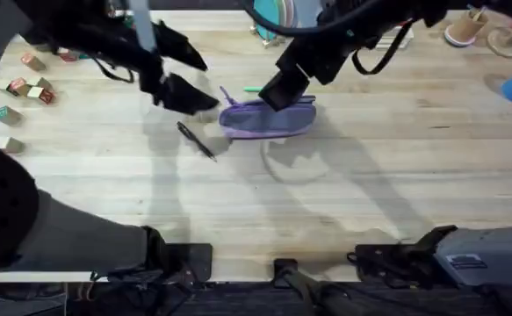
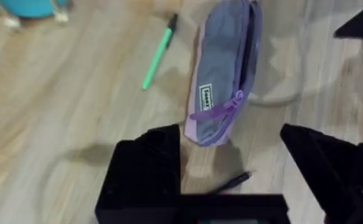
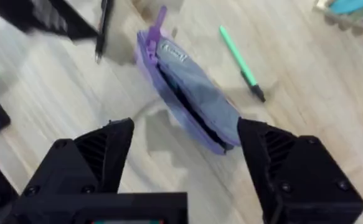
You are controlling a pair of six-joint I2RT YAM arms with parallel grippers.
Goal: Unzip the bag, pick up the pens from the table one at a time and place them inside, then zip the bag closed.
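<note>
Over the counter (image 1: 343, 193), both grippers, left (image 2: 231, 155) and right (image 3: 184, 149), hang wide above the bag (image 1: 267, 117); best pick up a pen, then place it inside.

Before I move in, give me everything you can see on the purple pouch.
The bag is a small oblong lavender pouch of soft fabric, lying on the table mid-table. Its zipper runs along the top, with a purple ribbon pull at one end and a small white label on its side. Nothing grips it; both open grippers hover near its ends.
</note>
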